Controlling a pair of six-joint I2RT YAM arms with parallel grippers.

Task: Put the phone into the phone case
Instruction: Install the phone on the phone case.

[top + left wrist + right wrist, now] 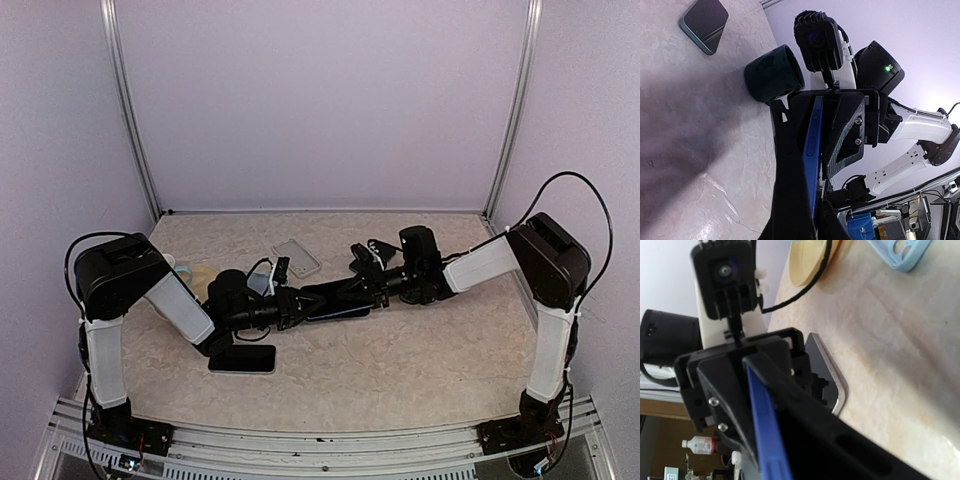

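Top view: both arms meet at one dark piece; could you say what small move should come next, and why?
Probably open the right gripper and back it off the blue-edged piece: both reach it, yet the left gripper is already closed on it and the right one is opening.

- Blue-edged slab [811, 145]: seen edge-on, lower end cut off by the frame; phone or case, cannot tell.
- Left gripper [292, 303]: closed on the slab; right gripper [362, 285]: opening.
- Silver-rimmed phone [836, 390]: mostly hidden behind the left gripper.
- Light-blue case [900, 252] and yellow disc [807, 262]: both cut off by the top edge.
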